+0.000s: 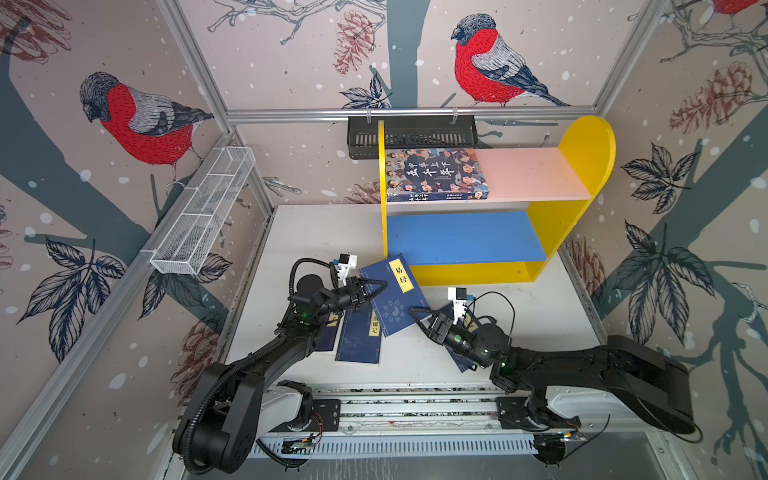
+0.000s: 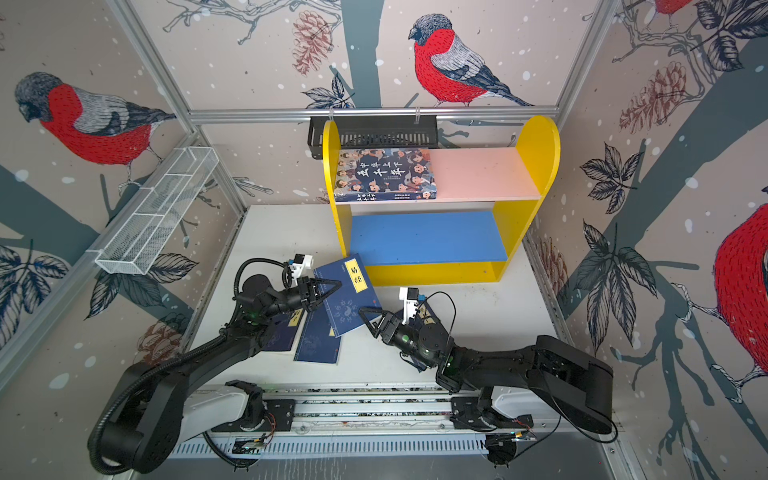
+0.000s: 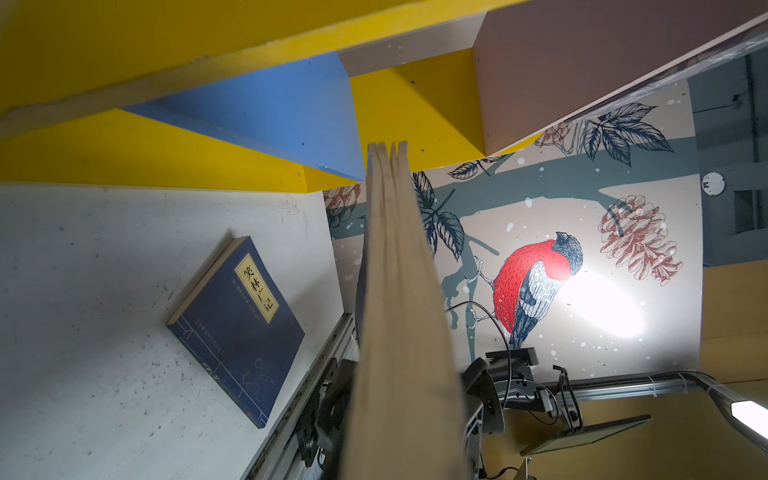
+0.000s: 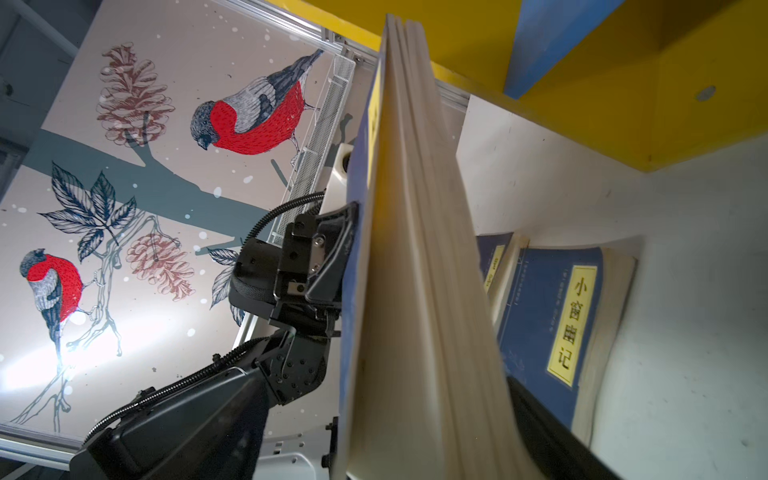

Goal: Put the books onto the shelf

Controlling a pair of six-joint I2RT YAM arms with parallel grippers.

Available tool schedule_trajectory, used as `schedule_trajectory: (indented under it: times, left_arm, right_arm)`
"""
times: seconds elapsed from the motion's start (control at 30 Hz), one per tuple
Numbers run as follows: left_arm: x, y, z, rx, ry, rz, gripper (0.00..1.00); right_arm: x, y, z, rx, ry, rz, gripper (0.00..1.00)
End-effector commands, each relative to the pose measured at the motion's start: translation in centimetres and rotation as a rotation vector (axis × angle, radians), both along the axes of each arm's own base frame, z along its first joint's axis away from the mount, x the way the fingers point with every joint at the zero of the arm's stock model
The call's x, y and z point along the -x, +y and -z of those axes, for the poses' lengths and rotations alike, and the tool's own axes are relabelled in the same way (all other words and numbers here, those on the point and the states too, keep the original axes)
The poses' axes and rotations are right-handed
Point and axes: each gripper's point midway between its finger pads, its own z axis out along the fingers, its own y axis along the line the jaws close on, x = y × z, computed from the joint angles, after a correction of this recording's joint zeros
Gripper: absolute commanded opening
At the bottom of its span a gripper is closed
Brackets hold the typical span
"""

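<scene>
Shelf [image 1: 586,149]: big book [image 1: 436,174] flat on pink board [image 1: 532,174] | counter [image 1: 540,324]: three navy books [image 1: 359,338] lying | step: fourth book [image 1: 399,299] held aloft before shelf, left end effector [image 1: 379,287] clamped on it, right end effector [image 1: 417,315] straddling its corner, grip unclear | next: probably steady it, slide onto blue board [image 1: 461,237]

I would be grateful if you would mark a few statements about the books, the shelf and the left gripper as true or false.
1. The large book with cartoon faces lies flat on the pink upper board. True.
2. The blue lower board holds two navy books. False: it is bare.
3. The left gripper is shut on one edge of a navy book. True.
4. Every navy book is already on the shelf. False: a loose navy book lies on the table, and none is on the shelf.
</scene>
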Motion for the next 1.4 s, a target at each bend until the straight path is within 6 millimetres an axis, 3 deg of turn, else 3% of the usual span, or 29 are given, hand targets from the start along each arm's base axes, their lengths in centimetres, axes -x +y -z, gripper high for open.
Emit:
schedule_trajectory:
  times: [0.0, 0.13, 0.23, 0.33, 0.43, 0.5, 0.57, 0.63, 0.67, 0.8, 1.07, 1.23, 1.37]
  left_arm:
    - [0.0, 0.1, -1.1, 0.016, -0.058, -0.006, 0.0]
    - [-0.1, 0.1, -0.5, 0.001, -0.046, -0.013, 0.0]
    - [-0.2, 0.2, -0.2, -0.008, -0.039, -0.019, 0.0]
    - [-0.2, 0.2, 0.2, -0.02, -0.027, -0.022, 0.0]
    - [-0.2, 0.2, 0.6, -0.036, -0.027, -0.022, 0.09]
    - [-0.2, 0.2, 0.8, -0.05, -0.033, -0.021, 0.31]
    - [-0.2, 0.3, 1.6, -0.094, -0.041, -0.015, 0.62]
    - [-0.5, 0.6, 2.6, -0.205, -0.055, 0.0, 0.78]
    - [-0.6, 0.8, 2.3, -0.246, -0.099, 0.006, 0.82]
    - [-0.2, 1.6, 0.9, -0.277, -0.22, 0.05, 0.87]
    - [1.0, 1.5, -1.5, -0.271, -0.377, 0.159, 0.89]
    - [2.4, 0.8, -2.9, -0.164, -0.363, 0.25, 0.9]
    - [3.1, 0.4, -2.5, -0.141, -0.335, 0.284, 0.9]
  right_arm:
    - [-0.4, 0.1, -1.7, -0.057, -0.049, 0.021, 0.73]
    - [-0.4, -0.1, -1.8, -0.074, -0.056, 0.026, 0.51]
    - [-0.4, -0.3, -1.6, -0.071, -0.057, 0.026, 0.29]
    - [-0.5, -0.6, -1.4, -0.065, -0.058, 0.028, 0.15]
    - [-0.7, -0.8, -1.2, -0.049, -0.064, 0.025, 0.03]
    - [-0.8, -0.8, -1.2, -0.034, -0.075, 0.008, 0.02]
    - [-0.8, -0.8, -1.3, -0.014, -0.091, -0.02, 0.01]
    - [-0.7, -1.2, -1.4, 0.011, -0.105, -0.061, 0.01]
    - [-0.6, -1.4, -1.4, 0.027, -0.114, -0.08, 0.01]
    - [-0.2, -2.9, -1.0, 0.114, -0.13, -0.162, 0.01]
    - [1.7, -6.7, -2.9, 0.22, -0.201, -0.357, 0.01]
    - [3.1, -7.2, -3.7, 0.259, -0.234, -0.474, 0.01]
    - [3.7, -6.8, -4.6, 0.244, -0.267, -0.532, 0.01]
